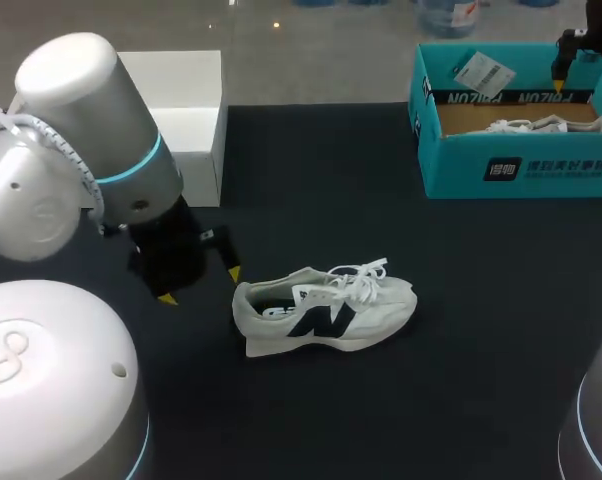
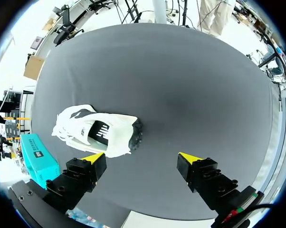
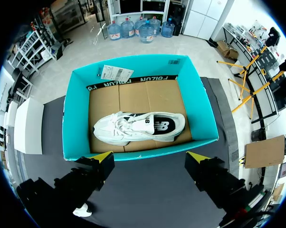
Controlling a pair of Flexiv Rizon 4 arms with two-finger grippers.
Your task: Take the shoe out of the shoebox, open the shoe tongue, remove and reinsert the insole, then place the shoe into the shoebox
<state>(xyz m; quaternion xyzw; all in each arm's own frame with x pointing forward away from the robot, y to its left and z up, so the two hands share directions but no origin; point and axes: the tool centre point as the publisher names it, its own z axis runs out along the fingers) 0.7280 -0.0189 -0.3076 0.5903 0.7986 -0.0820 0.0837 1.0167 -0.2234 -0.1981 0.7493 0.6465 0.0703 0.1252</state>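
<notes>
The white sneaker (image 1: 326,310) is lying upright on the tabletop (image 1: 481,300), heel (image 1: 243,305) left. The left end effector (image 1: 201,285) is hanging just beside that heel, fingers spread wide, empty. The right end effector (image 3: 151,156) is hovering over the far-right teal shoebox (image 1: 521,165), equally open and empty. Steadying the heel, then pinching only the tongue (image 1: 306,293), seems wisest.

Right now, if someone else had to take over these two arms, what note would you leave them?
Left pincer: open, empty, close by the heel end of the white shoe on the table.
Right pincer: open, empty, above the teal shoebox, where a second shoe lies.
Done: one shoe is out of the box.
Left: open tongue, insole out and back in, shoe into the box; I can't tell whether any has begun.
</notes>
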